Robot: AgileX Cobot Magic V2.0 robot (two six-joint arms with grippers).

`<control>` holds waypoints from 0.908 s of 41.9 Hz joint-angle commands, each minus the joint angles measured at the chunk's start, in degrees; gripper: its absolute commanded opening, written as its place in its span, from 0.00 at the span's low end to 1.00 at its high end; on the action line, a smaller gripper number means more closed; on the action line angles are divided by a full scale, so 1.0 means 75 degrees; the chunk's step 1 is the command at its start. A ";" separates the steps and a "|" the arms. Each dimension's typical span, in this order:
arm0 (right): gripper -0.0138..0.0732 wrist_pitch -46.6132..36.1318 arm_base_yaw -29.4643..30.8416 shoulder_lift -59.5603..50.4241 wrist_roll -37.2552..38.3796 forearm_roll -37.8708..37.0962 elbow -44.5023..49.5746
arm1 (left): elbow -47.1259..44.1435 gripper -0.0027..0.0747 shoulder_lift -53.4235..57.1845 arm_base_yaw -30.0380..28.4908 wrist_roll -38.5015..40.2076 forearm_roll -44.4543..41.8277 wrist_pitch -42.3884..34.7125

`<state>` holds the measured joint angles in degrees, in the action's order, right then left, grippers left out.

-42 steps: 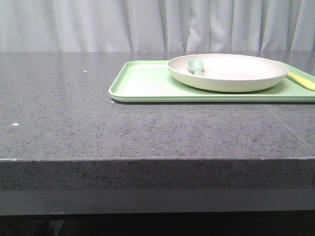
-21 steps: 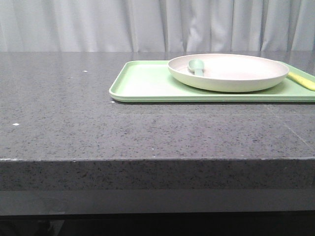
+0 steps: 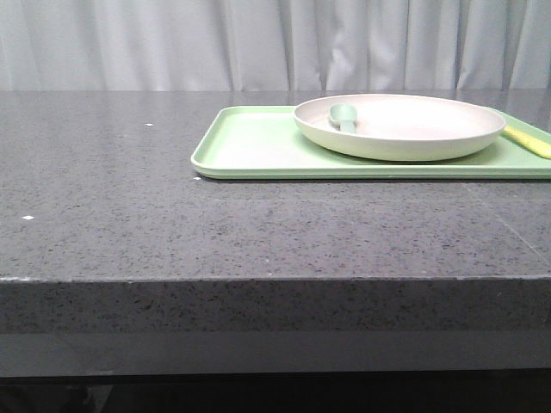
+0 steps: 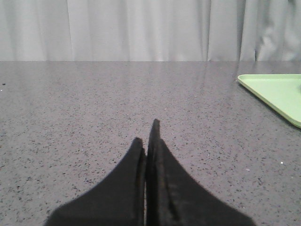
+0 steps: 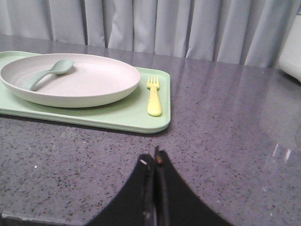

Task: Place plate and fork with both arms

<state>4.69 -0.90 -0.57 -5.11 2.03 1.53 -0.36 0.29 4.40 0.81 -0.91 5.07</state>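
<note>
The round matte cream plate (image 3: 399, 126) sits on a flat rectangular light-green tray (image 3: 250, 146) upon the speckled grey stone tabletop (image 3: 258, 232). A pale green spoon (image 5: 47, 73) lies inside the plate. The small yellow fork (image 5: 153, 96) lies on the tray just beside the plate. The left gripper (image 4: 146, 134) and the right gripper (image 5: 154, 157) have their black jaws pressed together, holding nothing.

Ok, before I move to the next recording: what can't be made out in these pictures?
- Fork: front view, cut off by the right edge and partly behind the plate.
- Tray: left wrist view shows one corner only; plate and fork lie out of frame.
- Spoon: front view, its handle is hidden by the plate's rim.
- Left hand and right hand: absent from the front view.
</note>
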 commanded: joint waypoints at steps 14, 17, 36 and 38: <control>0.05 -0.0918 0.0043 -0.0146 0.0041 0.0260 -0.0024 | -0.0019 0.01 0.0163 0.0046 0.0007 0.0043 -0.0615; 0.05 -0.1067 0.0043 -0.0146 0.0281 0.0311 -0.0024 | -0.0019 0.01 0.0163 0.0046 0.0007 0.0043 -0.0615; 0.05 -0.1042 0.0043 -0.0146 0.0946 0.0061 -0.0024 | -0.0019 0.01 0.0163 0.0046 0.0007 0.0043 -0.0615; 0.05 -0.1050 0.0043 -0.0146 0.0965 0.0024 -0.0024 | -0.0019 0.01 0.0163 0.0046 0.0007 0.0043 -0.0615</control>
<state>2.01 -0.90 -0.57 1.25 3.38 1.53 -0.36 0.29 4.40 0.81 -0.91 5.07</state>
